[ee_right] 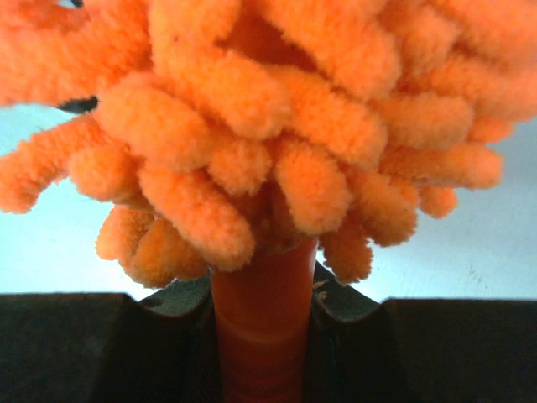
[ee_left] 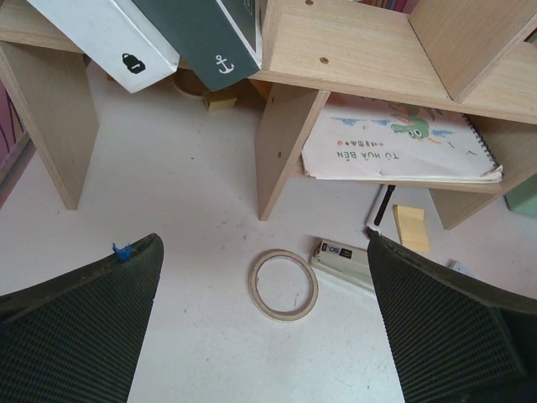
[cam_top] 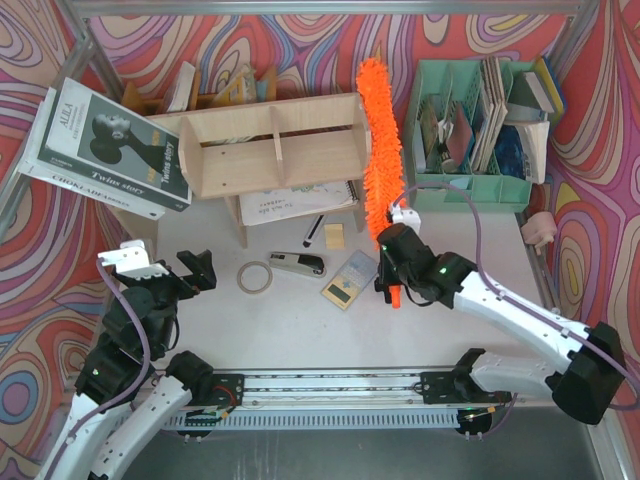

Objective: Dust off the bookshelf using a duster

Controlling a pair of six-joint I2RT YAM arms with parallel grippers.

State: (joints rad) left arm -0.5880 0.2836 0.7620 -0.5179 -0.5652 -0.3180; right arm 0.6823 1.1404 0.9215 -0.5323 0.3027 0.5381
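The white table (cam_top: 300,330) fills the middle of the top view; the bookshelf (cam_top: 270,150) stands on it at upper centre, a green organiser (cam_top: 470,190) at upper right; in front of the shelf lie a tape ring (cam_top: 256,277), a stapler (cam_top: 300,263), a pen (cam_top: 314,230), a yellow notepad (cam_top: 334,236) and a small flat device (cam_top: 350,281), all apart.

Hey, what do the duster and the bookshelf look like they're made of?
Duster: soft chenille-like microfibre, matte, shown by its fat fuzzy orange strands; its handle looks like smooth glossy plastic. Bookshelf: probably plywood or laminated board, pale matte finish with faint grain and small holes.
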